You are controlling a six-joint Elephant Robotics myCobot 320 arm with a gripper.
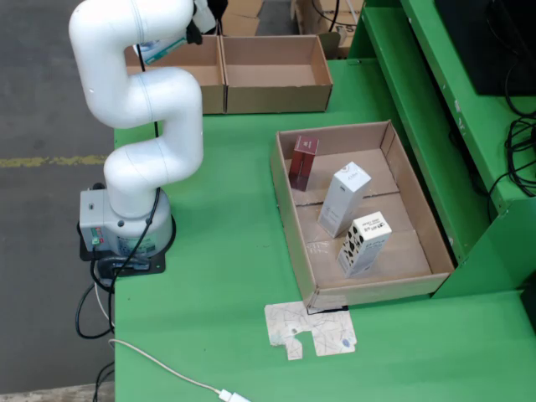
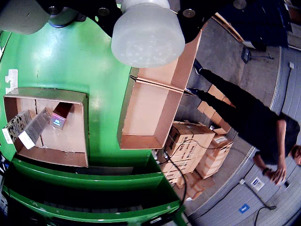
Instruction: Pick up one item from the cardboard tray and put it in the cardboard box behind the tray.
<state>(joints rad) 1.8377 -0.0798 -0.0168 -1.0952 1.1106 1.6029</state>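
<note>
Here, three cartons in tray (image 1: 289,209), well apart from fingers (image 1: 197,25), their state indiscernible.

Looking down steeply from above and in front onto the green table (image 1: 226,276); riding high on the gripper, facing downward, wide-angled; both taking in the cardboard tray (image 1: 419,219) and cardboard box (image 1: 276,75).

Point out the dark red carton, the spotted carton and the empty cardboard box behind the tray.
dark red carton (image 1: 303,162): view from the side, front face.
spotted carton (image 1: 365,244): view from the side, patterned front face.
empty cardboard box (image 1: 272,74): view from the side, bare floor.
</note>
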